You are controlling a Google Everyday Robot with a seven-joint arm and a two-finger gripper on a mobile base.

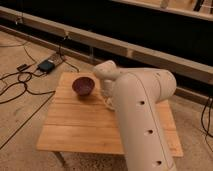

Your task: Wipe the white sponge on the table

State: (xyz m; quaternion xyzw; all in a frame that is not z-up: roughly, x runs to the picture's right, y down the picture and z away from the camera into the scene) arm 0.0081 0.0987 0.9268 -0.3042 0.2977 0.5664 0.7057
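**A:** What's nearest?

**B:** The robot's thick white arm (142, 115), rising from the near right and covering much of the right half of the desk (80, 125). The near left planks are bare wood.

**A:** And the gripper?

**B:** The gripper (106, 99) hangs from the bent wrist, low over the middle of the desk, just right of the purple bowl (83, 86). The arm hides most of it, but it is closed; I cannot tell whether it is holding anything.

**A:** Where is the white sponge?

**B:** I can't pick it out. A pale patch sits at the gripper's tip against the wood, and I'd judge the sponge is there, pressed down or hidden behind the arm.

**A:** So which step is this?

**B:** Probably the wiping stroke itself, with the tool down at the surface. The next move calls for a flat sweep along the planks, with steady contact, staying clear of the bowl.

**A:** Anything farther back?

**B:** Cables (20, 82) and a small dark box (46, 65) on the floor, far left.
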